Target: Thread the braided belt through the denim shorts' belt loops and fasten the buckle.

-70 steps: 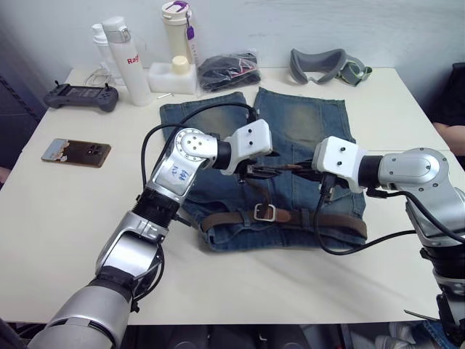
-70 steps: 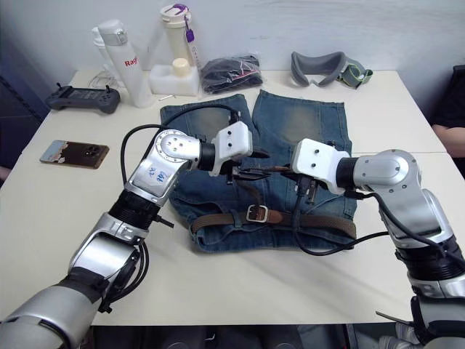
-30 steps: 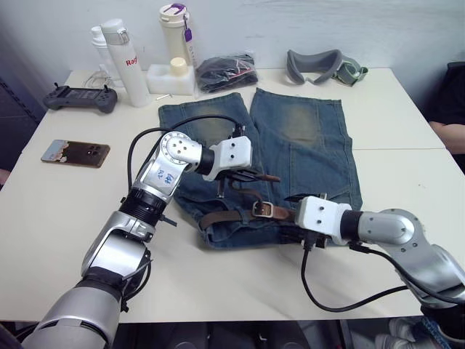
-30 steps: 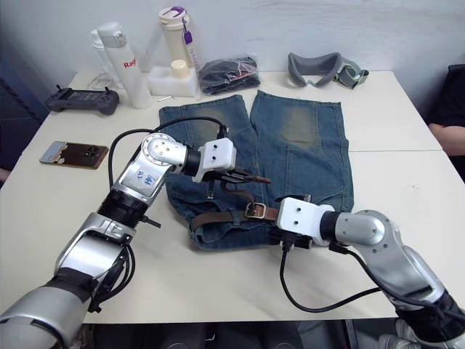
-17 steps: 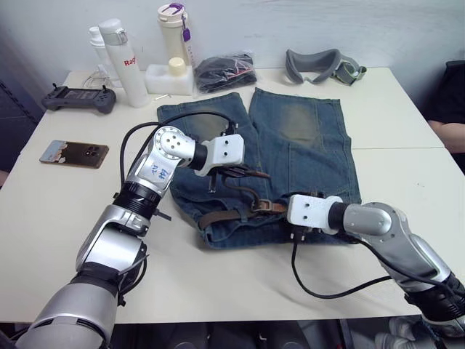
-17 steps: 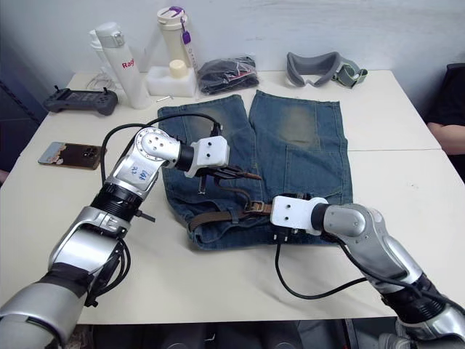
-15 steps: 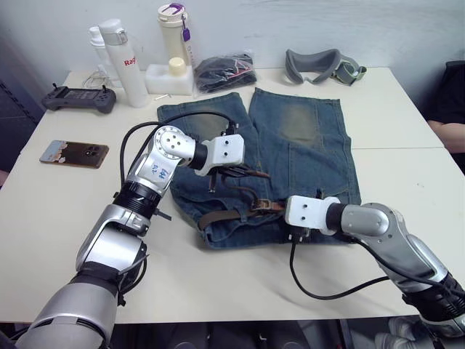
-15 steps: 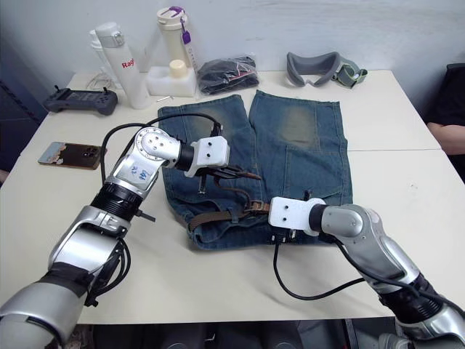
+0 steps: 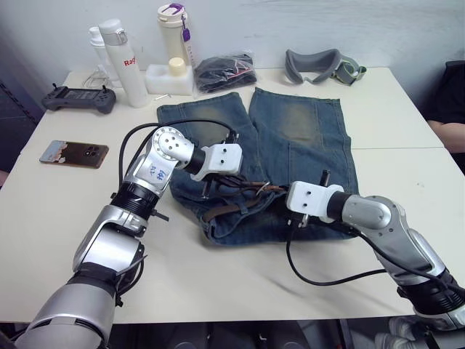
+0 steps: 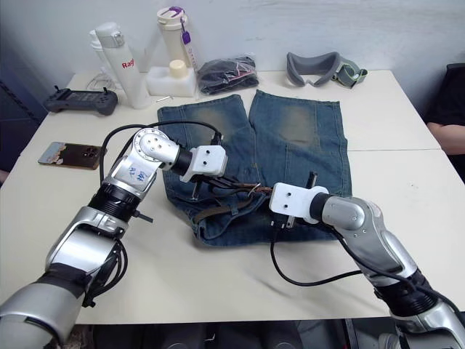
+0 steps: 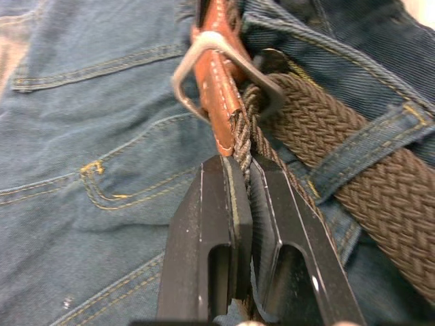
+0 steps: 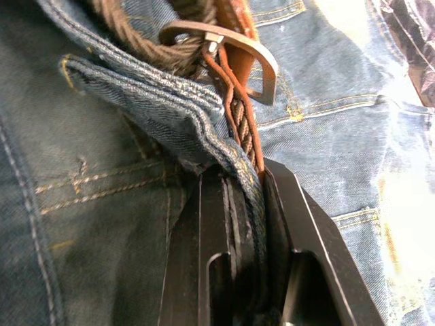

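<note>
Left wrist view: left end effector (image 11: 248, 170) pinching braided belt (image 11: 340, 136) just below buckle (image 11: 217, 64); right end effector (image 12: 241, 180) clamped on belt and denim shorts (image 9: 305, 138) waistband mid-bench; limp, grippy weave, best held near stiff leather tip

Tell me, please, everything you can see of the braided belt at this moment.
The braided belt is a dark brown woven strap running along the waistband of the denim shorts, passing under a belt loop. Its reddish-brown leather tip passes through the silver-grey metal buckle near the middle of the waist. The left claw pinches the strap just below that tip; the right claw grips strap and denim edge together beside the buckle.
</note>
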You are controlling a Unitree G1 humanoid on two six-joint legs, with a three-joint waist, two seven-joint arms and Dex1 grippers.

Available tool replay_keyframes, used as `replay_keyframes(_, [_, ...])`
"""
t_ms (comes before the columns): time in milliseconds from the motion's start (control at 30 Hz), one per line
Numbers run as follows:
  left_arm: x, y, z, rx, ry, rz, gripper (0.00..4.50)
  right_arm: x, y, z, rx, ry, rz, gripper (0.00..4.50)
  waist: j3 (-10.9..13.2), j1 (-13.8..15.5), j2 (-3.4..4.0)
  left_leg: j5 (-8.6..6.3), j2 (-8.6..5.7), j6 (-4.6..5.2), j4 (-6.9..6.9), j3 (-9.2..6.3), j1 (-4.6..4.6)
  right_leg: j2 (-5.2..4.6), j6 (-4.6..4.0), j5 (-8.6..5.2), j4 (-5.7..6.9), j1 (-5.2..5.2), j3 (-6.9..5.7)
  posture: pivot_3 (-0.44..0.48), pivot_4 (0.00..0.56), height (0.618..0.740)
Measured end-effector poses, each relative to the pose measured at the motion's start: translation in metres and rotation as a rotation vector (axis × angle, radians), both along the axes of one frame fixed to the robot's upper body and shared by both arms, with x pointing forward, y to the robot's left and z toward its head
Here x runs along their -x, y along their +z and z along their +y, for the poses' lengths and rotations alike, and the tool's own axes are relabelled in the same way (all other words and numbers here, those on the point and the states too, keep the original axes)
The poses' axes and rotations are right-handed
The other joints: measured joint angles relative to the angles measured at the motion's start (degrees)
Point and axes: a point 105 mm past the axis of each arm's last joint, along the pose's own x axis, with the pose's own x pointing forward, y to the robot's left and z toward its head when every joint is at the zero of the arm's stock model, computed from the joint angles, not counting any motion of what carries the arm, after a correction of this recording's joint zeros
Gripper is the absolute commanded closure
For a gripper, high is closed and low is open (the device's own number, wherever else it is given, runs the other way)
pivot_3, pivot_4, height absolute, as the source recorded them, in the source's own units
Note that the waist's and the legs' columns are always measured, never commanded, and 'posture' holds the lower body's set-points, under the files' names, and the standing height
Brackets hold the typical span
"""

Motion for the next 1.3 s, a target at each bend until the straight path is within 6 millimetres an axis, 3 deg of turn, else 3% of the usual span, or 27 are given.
replay_keyframes(700, [-0.004, -0.003, -0.02, 0.021, -0.001, -0.043, 4.5, 0.0, -0.001, 0.007, -0.033, 0.008, 0.005, 4.45, 0.0, -0.07, 0.0, 0.0, 0.01, 0.01, 0.0, 0.01, 0.01, 0.02, 0.0, 0.0, 0.03, -0.02, 0.01, 0.0, 0.15, 0.74])
replay_keyframes(867, [-0.003, -0.003, -0.035, 0.065, 0.002, -0.027, 4.5, 0.002, -0.005, 0.007, -0.068, 0.002, 0.04, 4.45, 0.0, 0.03, 0.0, 0.0, 0.0, 0.01, 0.0, 0.01, 0.0, 0.01, 0.0, 0.0, 0.03, -0.01, 0.01, 0.0, 0.15, 0.74])
replay_keyframes(1067, [-0.001, -0.003, -0.051, 0.099, 0.007, -0.003, 4.5, 0.012, -0.012, 0.003, -0.164, -0.016, 0.166, 1.7, 0.0, 0.05, 0.0, 0.0, -0.01, 0.02, 0.02, 0.0, 0.0, 0.01, 0.0, 0.0, 0.06, -0.01, 0.01, 0.0, 0.15, 0.74])
replay_keyframes(1167, [0.0, -0.004, -0.053, 0.103, 0.011, -0.007, 4.5, 0.021, -0.015, -0.019, -0.225, -0.067, 0.282, 0.32, 0.0, 0.28, 0.0, -0.01, -0.03, 0.03, 0.02, -0.01, 0.0, -0.01, 0.0, 0.0, 0.04, 0.02, 0.0, 0.0, 0.15, 0.74])
replay_keyframes(1200, [0.0, -0.006, -0.052, 0.101, 0.017, -0.006, 4.5, 0.022, -0.015, -0.027, -0.238, -0.091, 0.303, 0.05, 0.0, 0.32, 0.0, -0.01, -0.03, 0.04, 0.02, -0.01, 0.0, -0.02, 0.01, 0.01, 0.04, 0.03, 0.0, 0.0, 0.15, 0.74])
replay_keyframes(1300, [-0.001, -0.015, -0.045, 0.093, 0.046, 0.009, 4.5, 0.03, -0.006, -0.06, -0.319, -0.166, 0.375, 0.05, 0.0, 0.26, 0.0, -0.01, -0.02, 0.07, 0.02, 0.01, 0.04, -0.02, 0.03, 0.02, 0.05, 0.06, 0.05, 0.0, 0.15, 0.74])
